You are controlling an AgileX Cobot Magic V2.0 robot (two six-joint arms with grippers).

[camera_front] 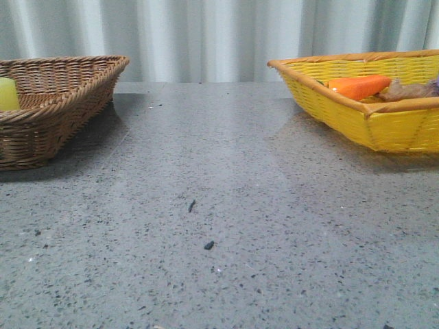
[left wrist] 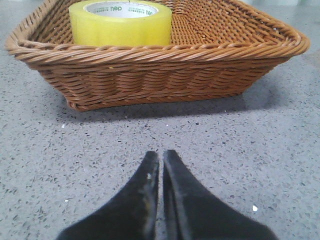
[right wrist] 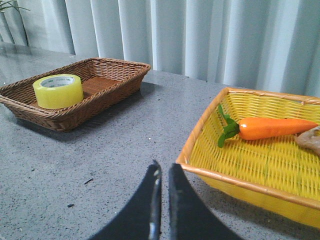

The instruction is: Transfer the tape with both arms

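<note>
Tape (camera_front: 7,94) half hidden by basket (camera_front: 62,103).

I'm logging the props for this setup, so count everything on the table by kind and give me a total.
Baskets: 2, the brown wicker basket and the yellow basket
Tape rolls: 1, the tape in the brown one
Carrots: 1, the orange carrot in the yellow one
Brownish items: 1, partly cut off beside the carrot, unidentifiable
Purple items: 1, partly cut off in the yellow one, unidentifiable
Total: at least 6
</note>
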